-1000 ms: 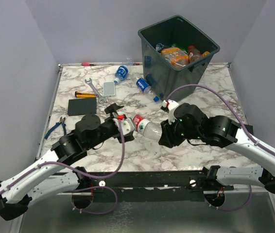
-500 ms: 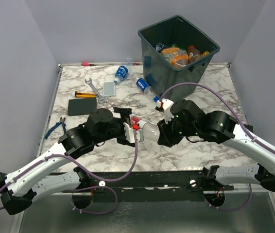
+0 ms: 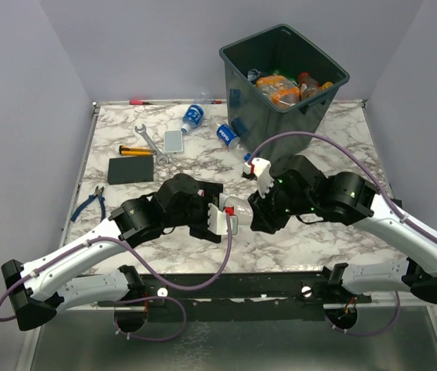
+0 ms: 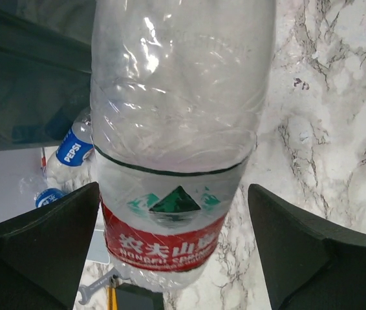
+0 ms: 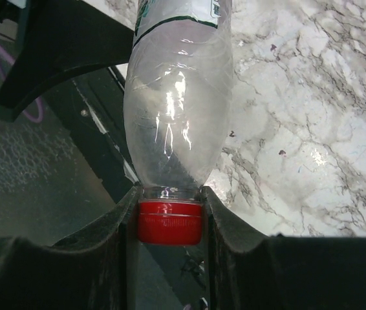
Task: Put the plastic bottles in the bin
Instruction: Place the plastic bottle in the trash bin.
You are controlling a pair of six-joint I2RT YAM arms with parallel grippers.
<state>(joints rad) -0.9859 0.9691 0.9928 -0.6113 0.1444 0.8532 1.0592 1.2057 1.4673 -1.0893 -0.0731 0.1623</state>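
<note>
A clear plastic bottle [image 3: 239, 206] with a red label [image 4: 163, 242] and red cap [image 5: 170, 221] hangs over the table between the two arms. My right gripper [image 5: 170, 219] is shut on its cap and neck. My left gripper [image 4: 173, 252] is open, its fingers [image 4: 312, 248] on either side of the bottle's base end. Two blue-labelled bottles [image 3: 193, 117] [image 3: 228, 137] lie on the marble left of the bin [image 3: 259, 116]. The dark tub stands at the far right and holds several orange and clear bottles [image 3: 280, 89].
On the left part of the table lie a wrench [image 3: 147, 137], a small grey slab [image 3: 173, 140], a black slab [image 3: 130, 169], blue-handled pliers [image 3: 91, 202] and a yellow-handled tool [image 3: 136, 151]. A purple cable [image 3: 296, 137] arcs over the right arm.
My left arm has swung right, bringing its open jaws round the bottle's base end. The right gripper has kept hold of the cap, shifting slightly left.
</note>
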